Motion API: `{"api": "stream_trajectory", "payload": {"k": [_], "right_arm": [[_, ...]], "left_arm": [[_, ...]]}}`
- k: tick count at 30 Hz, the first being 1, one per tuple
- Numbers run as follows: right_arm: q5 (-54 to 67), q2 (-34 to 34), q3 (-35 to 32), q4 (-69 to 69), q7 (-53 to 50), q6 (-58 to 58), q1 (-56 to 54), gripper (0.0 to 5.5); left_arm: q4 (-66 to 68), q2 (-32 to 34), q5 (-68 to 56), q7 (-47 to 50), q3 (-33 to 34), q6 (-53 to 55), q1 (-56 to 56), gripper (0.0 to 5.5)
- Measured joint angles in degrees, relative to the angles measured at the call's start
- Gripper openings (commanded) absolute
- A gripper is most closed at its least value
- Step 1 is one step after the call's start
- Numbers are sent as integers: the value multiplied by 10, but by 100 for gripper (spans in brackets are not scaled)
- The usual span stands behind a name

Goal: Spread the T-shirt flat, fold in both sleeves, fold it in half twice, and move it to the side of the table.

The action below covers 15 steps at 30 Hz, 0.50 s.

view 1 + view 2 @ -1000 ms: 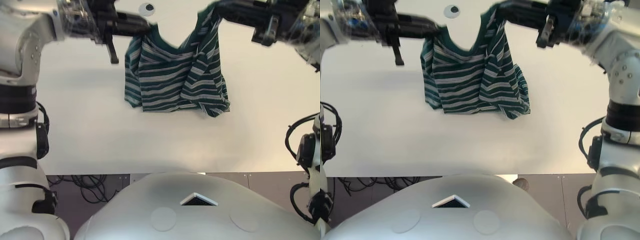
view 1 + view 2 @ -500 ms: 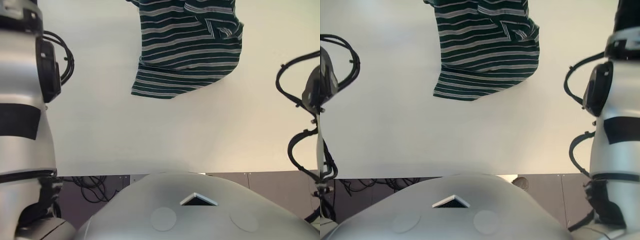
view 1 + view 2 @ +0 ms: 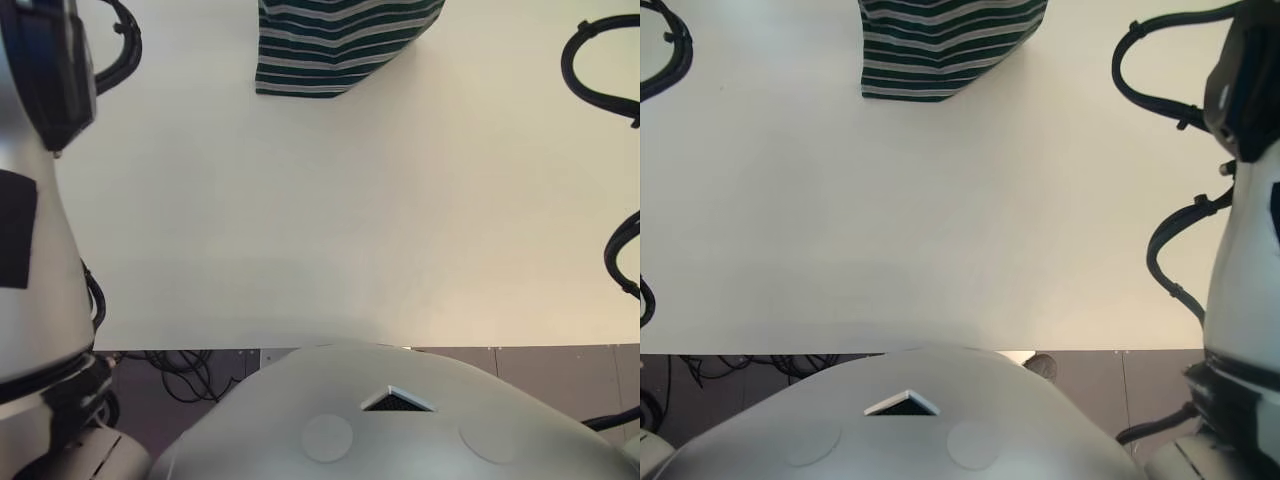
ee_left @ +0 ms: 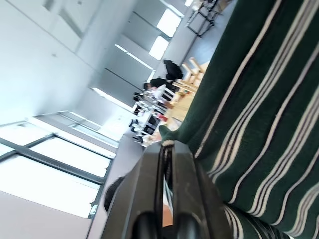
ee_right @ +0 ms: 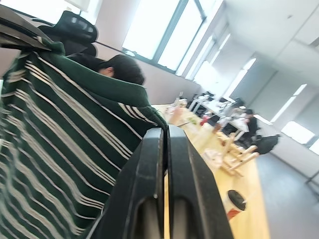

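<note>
Since a second ago the T-shirt (image 3: 325,45) has been lifted from a sagging bunch at mid-frame to the top centre of the head views, where just its lower hem is seen, one corner hanging lower at the left. Whether that hem touches the table (image 3: 330,230) cannot be told.

In the wrist views the left gripper (image 4: 166,146) is seen with its fingers pressed together on a ribbed edge of the striped cloth, and the right gripper (image 5: 165,130) is likewise clamped on a dark green edge – the garment is hung between the two.

The spreading step is judged to be in hand; no sleeve has been folded yet. The next move would call for the cloth to be lowered hem first and drawn out so that it lands without creases, with both holds kept level.

A broad stretch of pale table top lies between the hem and the near edge low in the frame – room enough, it is judged, for the full length to be laid down.
</note>
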Motion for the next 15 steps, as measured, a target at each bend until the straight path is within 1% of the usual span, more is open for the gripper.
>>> {"api": "stream_trajectory", "payload": {"k": [4, 9, 11, 15], "right_arm": [[-21, 2, -15, 3, -37, -6, -30, 0], [-30, 17, -31, 3, -41, -19, -35, 0], [-34, 17, -37, 3, -22, -24, -31, 0], [-33, 15, -46, -5, 36, -41, 19, 0]], "left_arm": [[0, -1, 19, 24, 9, -2, -21, 0], [1, -1, 34, 33, 18, -13, -21, 0], [1, -4, 37, 22, 18, -26, -11, 0], [-1, -11, 38, -26, 18, -52, 44, 0]]}}
